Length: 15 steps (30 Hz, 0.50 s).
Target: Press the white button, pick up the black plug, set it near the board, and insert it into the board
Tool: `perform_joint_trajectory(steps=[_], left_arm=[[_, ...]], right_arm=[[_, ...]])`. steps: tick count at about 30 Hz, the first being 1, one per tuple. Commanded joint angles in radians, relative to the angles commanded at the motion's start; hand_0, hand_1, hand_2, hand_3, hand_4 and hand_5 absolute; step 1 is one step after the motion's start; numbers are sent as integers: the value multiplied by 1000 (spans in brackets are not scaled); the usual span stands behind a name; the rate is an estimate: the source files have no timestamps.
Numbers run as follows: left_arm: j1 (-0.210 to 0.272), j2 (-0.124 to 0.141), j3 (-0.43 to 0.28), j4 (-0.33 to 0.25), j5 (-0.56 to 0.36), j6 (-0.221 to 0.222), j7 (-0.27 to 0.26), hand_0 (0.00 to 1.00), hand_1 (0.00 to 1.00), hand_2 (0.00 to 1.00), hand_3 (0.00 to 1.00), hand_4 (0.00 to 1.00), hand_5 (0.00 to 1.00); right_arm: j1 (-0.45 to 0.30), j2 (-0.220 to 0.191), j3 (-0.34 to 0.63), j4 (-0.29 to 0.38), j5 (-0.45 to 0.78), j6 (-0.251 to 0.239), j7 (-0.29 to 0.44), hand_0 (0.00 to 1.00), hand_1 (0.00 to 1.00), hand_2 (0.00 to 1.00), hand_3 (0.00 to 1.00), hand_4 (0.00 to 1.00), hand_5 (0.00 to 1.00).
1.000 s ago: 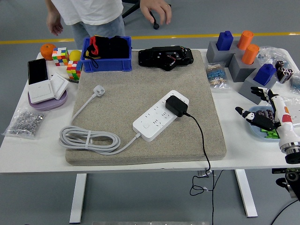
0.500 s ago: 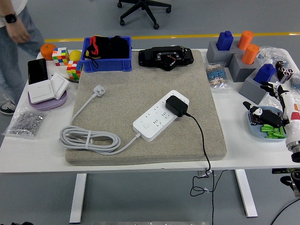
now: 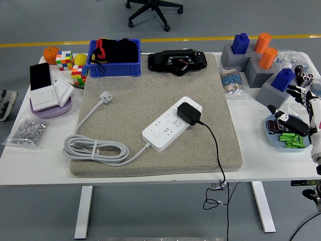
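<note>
Head view: our right hand, fingers spread and empty, sits at the desk's right edge, with the black plug well to its left, seated in the white board's far end.

A smooth white table carries a rough, matt grey-brown mat that looks like felt or foam. On the mat, a glossy white plastic power strip holds a matt black plastic plug. Left of the mat, small shiny metal parts fill a clear plastic bag.
</note>
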Motion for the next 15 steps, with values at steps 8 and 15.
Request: perform_joint_trajectory(steps=[8, 15], left_arm=[[3, 1, -16, 0, 6, 3, 0, 685, 677, 660, 688, 576, 190], [2, -1, -16, 0, 4, 4, 1, 685, 677, 659, 688, 576, 189]], right_arm=[[-4, 11, 16, 12, 4, 9, -3, 832, 794, 737, 768, 998, 370], [-3, 22, 38, 18, -3, 9, -6, 824, 793, 737, 769, 998, 374]])
